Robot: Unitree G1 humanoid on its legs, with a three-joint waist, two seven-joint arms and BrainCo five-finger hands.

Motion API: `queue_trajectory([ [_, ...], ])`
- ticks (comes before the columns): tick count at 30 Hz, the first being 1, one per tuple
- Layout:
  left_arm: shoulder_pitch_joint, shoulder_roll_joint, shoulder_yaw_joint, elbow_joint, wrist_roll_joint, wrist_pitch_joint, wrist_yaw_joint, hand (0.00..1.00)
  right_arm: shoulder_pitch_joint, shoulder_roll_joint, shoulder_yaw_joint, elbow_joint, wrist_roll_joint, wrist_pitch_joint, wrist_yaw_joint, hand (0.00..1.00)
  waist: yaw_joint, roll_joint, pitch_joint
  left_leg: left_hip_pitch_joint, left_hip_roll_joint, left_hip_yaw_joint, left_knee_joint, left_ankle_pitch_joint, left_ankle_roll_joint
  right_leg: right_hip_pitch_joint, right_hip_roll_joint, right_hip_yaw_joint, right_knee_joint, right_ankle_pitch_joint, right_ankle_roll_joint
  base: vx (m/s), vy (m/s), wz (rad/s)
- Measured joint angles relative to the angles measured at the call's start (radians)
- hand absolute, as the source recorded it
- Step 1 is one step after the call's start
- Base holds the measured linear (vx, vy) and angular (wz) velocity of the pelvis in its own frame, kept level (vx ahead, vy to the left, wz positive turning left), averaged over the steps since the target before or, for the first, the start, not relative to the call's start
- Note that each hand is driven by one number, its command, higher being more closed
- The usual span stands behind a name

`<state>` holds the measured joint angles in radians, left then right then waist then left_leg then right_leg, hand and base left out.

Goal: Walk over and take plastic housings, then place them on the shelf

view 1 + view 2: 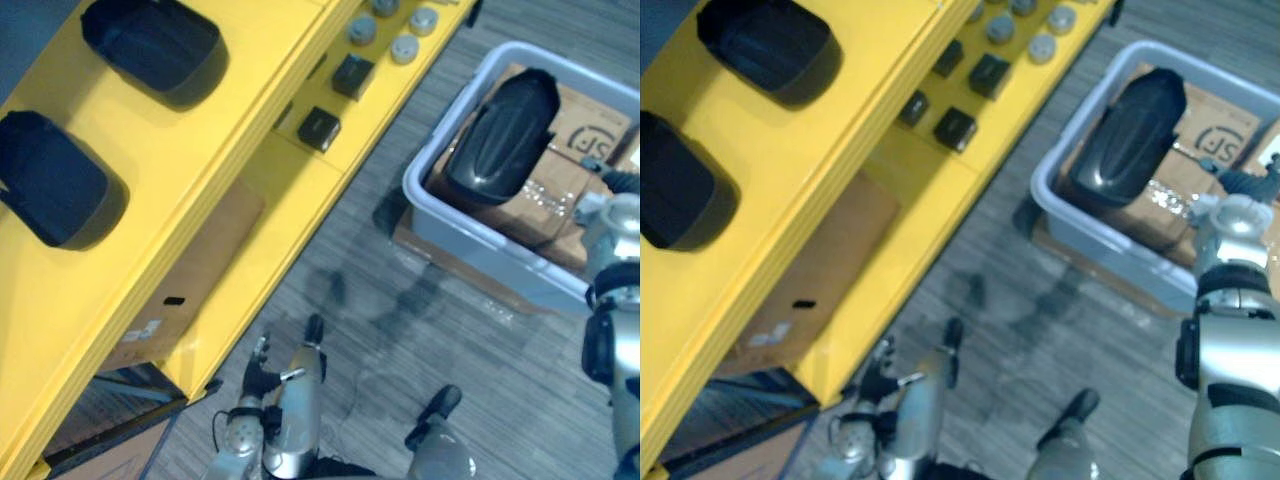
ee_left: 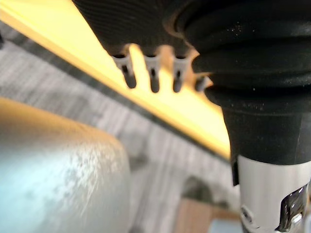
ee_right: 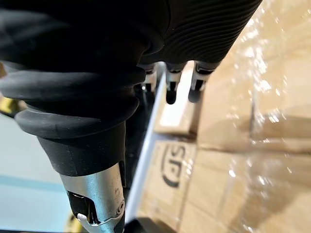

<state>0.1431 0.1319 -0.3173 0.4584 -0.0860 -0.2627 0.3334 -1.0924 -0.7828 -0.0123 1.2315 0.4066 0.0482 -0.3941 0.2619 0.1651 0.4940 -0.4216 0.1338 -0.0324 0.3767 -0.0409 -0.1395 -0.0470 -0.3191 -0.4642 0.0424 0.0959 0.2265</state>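
Both the right hand (image 3: pixel 171 86) over the grey plastic tub (image 1: pixel 487 250) and left hand (image 2: pixel 153 74) hang loose-fingered and empty, so grabbing that glossy black plastic housing (image 1: pixel 502 135) one-handed could slip, imo.

The silver-grey left arm (image 1: pixel 296 405) hung low at the robot's side. Its dark-covered left hand (image 2: pixel 141 24) was empty, with silver, dark-tipped fingers (image 2: pixel 130 74) loosely straight. The silver-grey right arm (image 1: pixel 1230 340) was held out ahead. Its right hand (image 3: pixel 204 24) was likewise empty, with fingers (image 3: pixel 171 91) relaxed and pointing away from the wrist.
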Motion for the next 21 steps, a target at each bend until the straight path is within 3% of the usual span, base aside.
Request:
queue_trajectory([
  [2, -0.008, -0.024, 0.001, 0.027, -0.005, -0.026, 0.012, 0.00, -0.041, -0.030, 0.026, 0.006, 0.000, 0.010, -0.001, 0.00, 0.007, 0.019, 0.005, -0.008, -0.017, -0.014, 0.000, 0.003, 0.004, -0.006, -0.013, -0.001, 0.003, 0.002, 0.004, 0.01, 0.049, 0.08],
  [10, -0.017, -0.032, -0.013, 0.046, -0.028, -0.067, 0.009, 0.00, -0.083, -0.069, 0.101, 0.006, -0.021, 0.032, -0.001, 0.00, 0.036, 0.042, 0.007, -0.037, -0.032, -0.025, 0.000, 0.004, 0.005, -0.044, -0.031, -0.005, 0.034, -0.012, 0.015, -0.01, 0.032, 0.04],
  [13, -0.018, -0.034, -0.020, 0.054, -0.042, -0.079, 0.007, 0.00, -0.100, -0.071, 0.116, 0.006, -0.031, 0.074, -0.019, 0.00, 0.041, 0.044, 0.005, -0.045, -0.045, -0.042, -0.002, 0.004, 0.005, -0.057, -0.042, -0.004, 0.039, -0.013, 0.015, -0.01, 0.011, 0.01],
  [17, -0.024, -0.034, -0.039, 0.064, -0.072, -0.102, 0.008, 0.00, -0.100, -0.075, 0.132, 0.035, -0.032, 0.177, -0.051, 0.00, 0.062, 0.050, 0.001, -0.066, -0.052, -0.045, 0.000, 0.004, 0.005, -0.073, -0.048, -0.007, 0.042, -0.013, 0.016, -0.02, 0.018, 0.03],
  [21, -0.026, -0.034, -0.046, 0.071, -0.075, -0.108, 0.010, 0.00, -0.108, -0.080, 0.133, 0.037, -0.038, 0.205, -0.066, 0.00, 0.067, 0.057, -0.004, -0.073, -0.058, -0.051, 0.000, 0.004, 0.006, -0.074, -0.051, -0.018, 0.042, -0.013, 0.017, -0.02, 0.011, 0.07],
])
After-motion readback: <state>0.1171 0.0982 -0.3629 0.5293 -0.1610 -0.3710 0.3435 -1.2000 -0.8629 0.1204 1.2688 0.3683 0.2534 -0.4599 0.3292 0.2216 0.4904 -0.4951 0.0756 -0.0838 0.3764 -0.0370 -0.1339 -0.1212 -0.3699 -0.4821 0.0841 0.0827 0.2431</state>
